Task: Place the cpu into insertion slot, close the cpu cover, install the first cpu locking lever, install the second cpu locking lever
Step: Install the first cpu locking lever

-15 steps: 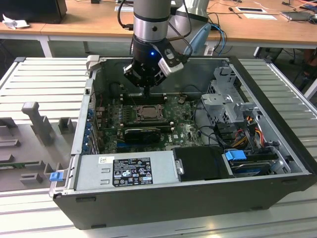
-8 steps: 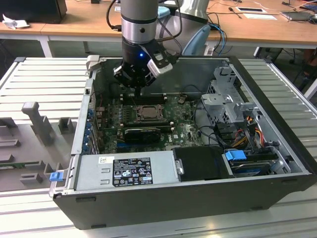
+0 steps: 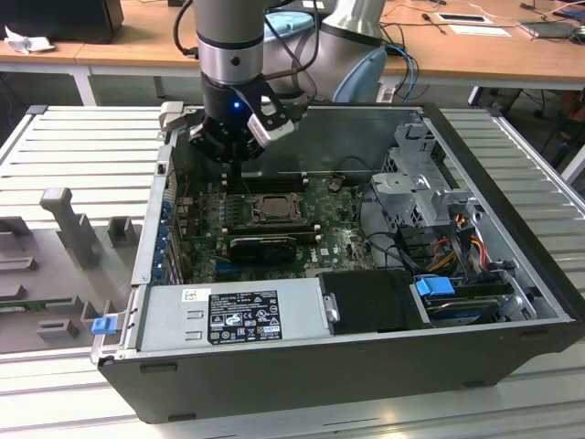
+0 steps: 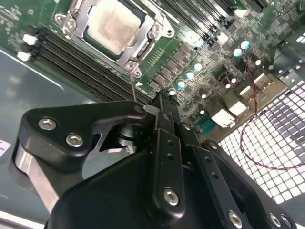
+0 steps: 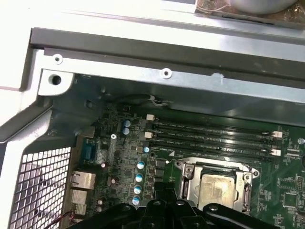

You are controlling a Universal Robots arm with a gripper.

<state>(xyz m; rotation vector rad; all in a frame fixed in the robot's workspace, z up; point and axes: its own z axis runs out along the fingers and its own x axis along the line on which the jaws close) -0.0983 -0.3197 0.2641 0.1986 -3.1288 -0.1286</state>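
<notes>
The cpu (image 4: 114, 26) lies flat in the insertion slot (image 3: 247, 208), framed by the lowered cpu cover (image 4: 148, 32). A thin locking lever (image 4: 133, 88) rises at the slot's corner, just beside the gripper (image 4: 161, 102). Its jaws are drawn together and empty, probably to push.

- Cpu (image 4: 112, 24): dull silver-grey square chip, lying flat in the insertion slot (image 3: 247, 210).
- Cpu cover (image 4: 82, 16): silvery frame, lowered flat around the chip.
</notes>
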